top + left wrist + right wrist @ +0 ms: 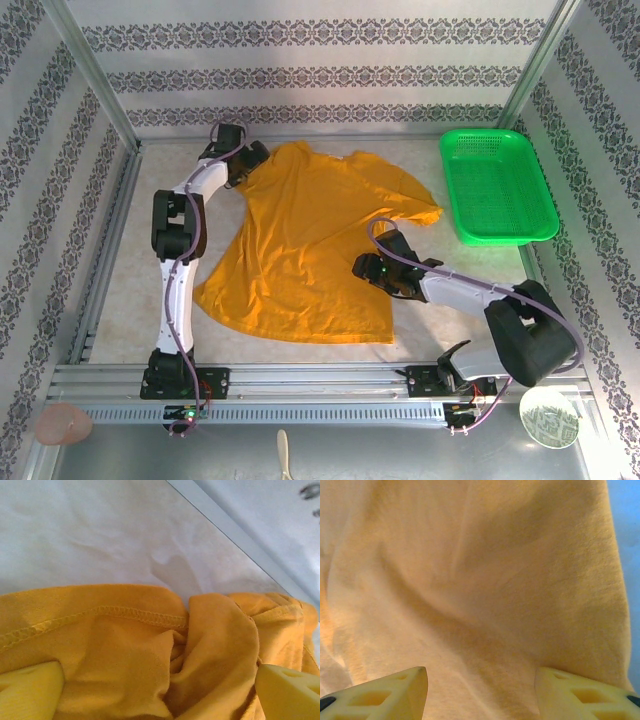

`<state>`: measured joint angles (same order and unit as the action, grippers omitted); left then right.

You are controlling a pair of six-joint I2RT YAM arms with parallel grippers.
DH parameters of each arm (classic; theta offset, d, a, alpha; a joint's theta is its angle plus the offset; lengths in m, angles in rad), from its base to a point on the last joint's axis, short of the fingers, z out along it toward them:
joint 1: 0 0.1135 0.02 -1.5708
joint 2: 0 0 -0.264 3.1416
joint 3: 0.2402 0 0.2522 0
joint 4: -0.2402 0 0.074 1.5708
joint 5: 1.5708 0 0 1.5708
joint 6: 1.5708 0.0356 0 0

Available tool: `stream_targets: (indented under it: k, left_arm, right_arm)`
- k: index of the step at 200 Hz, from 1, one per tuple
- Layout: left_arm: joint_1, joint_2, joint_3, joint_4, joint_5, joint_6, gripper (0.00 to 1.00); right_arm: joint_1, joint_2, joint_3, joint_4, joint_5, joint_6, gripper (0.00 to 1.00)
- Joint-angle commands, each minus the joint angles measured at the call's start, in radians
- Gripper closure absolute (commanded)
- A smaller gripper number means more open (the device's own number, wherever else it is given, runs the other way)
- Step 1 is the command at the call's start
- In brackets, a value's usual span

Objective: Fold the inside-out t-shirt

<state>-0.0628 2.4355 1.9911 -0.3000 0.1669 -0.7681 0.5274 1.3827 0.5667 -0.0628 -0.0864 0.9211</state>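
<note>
The inside-out t-shirt [300,240] lies spread flat on the table, mustard-orange, collar toward the far side and hem toward the arms. My left gripper [248,160] is at the shirt's far-left sleeve. In the left wrist view it [160,685] is open wide, with bunched cloth [125,650] and a stitched hem [135,612] between the fingers. My right gripper [380,262] is low over the shirt's right side, below the right sleeve [415,205]. In the right wrist view it [480,680] is open over smooth cloth [470,580], gripping nothing.
A green plastic basket [497,185] stands at the far right of the table [130,290]. Metal frame posts and patterned walls close in the sides and back. A pink object [62,425] and a plate [548,417] sit beyond the near rail.
</note>
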Motion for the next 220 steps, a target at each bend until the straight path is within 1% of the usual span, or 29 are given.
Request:
stream_targets:
  k: [1,31,54,88,107,140,158,179,195,207,214,220]
  left_arm:
    - [0.056,-0.079,-0.125,-0.034,-0.071,-0.038,0.01]
    - [0.113,-0.168,-0.274,0.015,-0.09,-0.072,0.01]
    - [0.142,-0.231,-0.342,0.047,-0.093,-0.073,0.01]
    - [0.153,-0.308,-0.345,0.025,-0.064,-0.019,0.0]
    - [0.154,-0.357,-0.336,0.007,-0.049,0.012,0.0]
    - [0.145,-0.447,-0.322,-0.028,0.023,0.058,0.0]
    - [0.11,-0.514,-0.337,-0.05,0.062,0.098,0.0]
    - [0.028,-0.6,-0.358,-0.117,0.08,0.184,0.0]
    - [-0.066,-0.677,-0.405,-0.168,0.055,0.248,0.0]
    - [-0.145,-0.742,-0.474,-0.183,0.023,0.289,0.0]
    - [-0.19,-0.779,-0.519,-0.195,0.001,0.307,0.0]
    - [-0.23,-0.813,-0.565,-0.199,-0.019,0.319,0.0]
  right_arm:
    - [-0.01,0.041,0.019,0.02,0.019,-0.005,0.41]
    - [-0.032,0.071,0.043,0.02,0.018,-0.028,0.41]
    - [-0.057,0.109,0.054,0.027,0.004,-0.037,0.41]
    - [-0.104,0.189,0.083,0.038,-0.002,-0.044,0.41]
    - [-0.152,0.229,0.121,0.023,-0.008,-0.043,0.41]
    - [-0.244,0.29,0.233,-0.019,-0.028,-0.064,0.41]
    - [-0.261,0.274,0.292,-0.063,-0.055,-0.112,0.41]
    - [-0.244,0.16,0.305,-0.111,-0.048,-0.163,0.37]
    - [-0.216,0.052,0.292,-0.164,0.007,-0.195,0.27]
    - [-0.198,-0.03,0.27,-0.2,0.041,-0.208,0.2]
    - [-0.192,-0.079,0.249,-0.214,0.057,-0.209,0.12]
    - [-0.191,-0.123,0.224,-0.227,0.072,-0.201,0.04]
